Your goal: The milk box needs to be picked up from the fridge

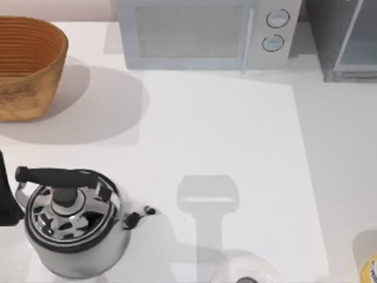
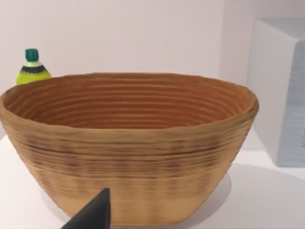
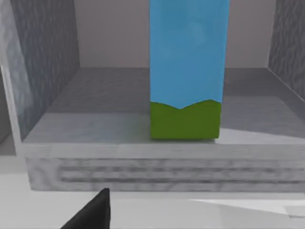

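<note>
Inside the fridge [image 3: 52,138], at the table's far right, the milk box [image 3: 186,71] stands upright on the floor of the compartment, untouched, so the grasp and lift remain. Facing it, my right gripper shows one dark fingertip [image 3: 93,212]; I cannot tell its spread. Nothing blocks the carton. My left arm idles near the basket [image 2: 128,157].
</note>
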`<control>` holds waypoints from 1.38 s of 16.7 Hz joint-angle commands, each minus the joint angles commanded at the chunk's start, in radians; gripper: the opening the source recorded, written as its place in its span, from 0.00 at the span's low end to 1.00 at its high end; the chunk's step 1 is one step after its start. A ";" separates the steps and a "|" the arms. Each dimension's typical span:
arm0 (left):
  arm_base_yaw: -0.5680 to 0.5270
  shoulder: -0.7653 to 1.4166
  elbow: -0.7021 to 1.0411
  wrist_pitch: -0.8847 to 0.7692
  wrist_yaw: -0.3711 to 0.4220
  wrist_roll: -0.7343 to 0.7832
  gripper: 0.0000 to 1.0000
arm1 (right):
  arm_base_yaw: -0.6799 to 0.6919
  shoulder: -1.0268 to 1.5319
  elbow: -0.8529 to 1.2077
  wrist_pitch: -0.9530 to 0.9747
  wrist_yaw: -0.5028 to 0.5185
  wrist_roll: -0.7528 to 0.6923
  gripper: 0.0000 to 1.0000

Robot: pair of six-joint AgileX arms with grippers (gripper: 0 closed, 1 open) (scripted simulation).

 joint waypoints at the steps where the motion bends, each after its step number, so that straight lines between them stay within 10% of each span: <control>1: 0.000 0.000 0.000 0.000 0.000 0.000 1.00 | 0.000 0.000 0.000 0.000 0.000 0.000 1.00; 23: 0.000 0.000 0.000 0.000 0.000 0.000 1.00 | 0.269 0.341 0.772 -0.434 0.287 -0.009 1.00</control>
